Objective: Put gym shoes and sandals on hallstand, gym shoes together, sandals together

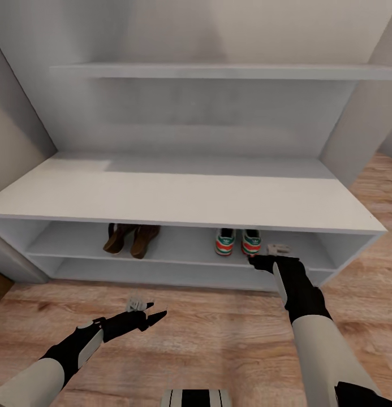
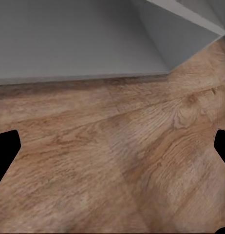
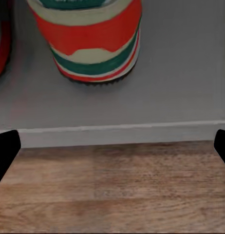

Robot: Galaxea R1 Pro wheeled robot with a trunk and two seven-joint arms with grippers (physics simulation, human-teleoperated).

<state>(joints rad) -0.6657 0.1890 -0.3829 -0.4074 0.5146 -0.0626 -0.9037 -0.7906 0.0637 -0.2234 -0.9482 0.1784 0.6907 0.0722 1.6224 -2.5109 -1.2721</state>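
the gym shoes (image 1: 238, 242) stand side by side on the upper open tier of the rack (image 1: 184, 198), toward its right half, heels facing out with red-orange and green bands showing. the sandals (image 1: 130, 238) sit together on the same tier, left of centre, well apart from the shoes. in the right wrist view one shoe heel (image 3: 88, 39) rests on the grey shelf just behind the shelf's front edge, with the edge of the other shoe beside it.

the right arm reaches forward from the lower right, forearm white, wrist black, and its gripper (image 1: 262, 261) sits at the front edge of that tier, just below and in front of the right shoe, not touching it. its fingers (image 3: 5, 151) are spread wide with nothing between them.

the left arm stretches from the lower left, held low over the floor (image 1: 218, 328), pointing right and slightly toward the rack. its gripper (image 1: 156, 314) hangs above bare planks, well short of the rack. its fingers (image 2: 5, 153) are also spread wide and empty, with wood grain and the rack's grey base ahead of them.
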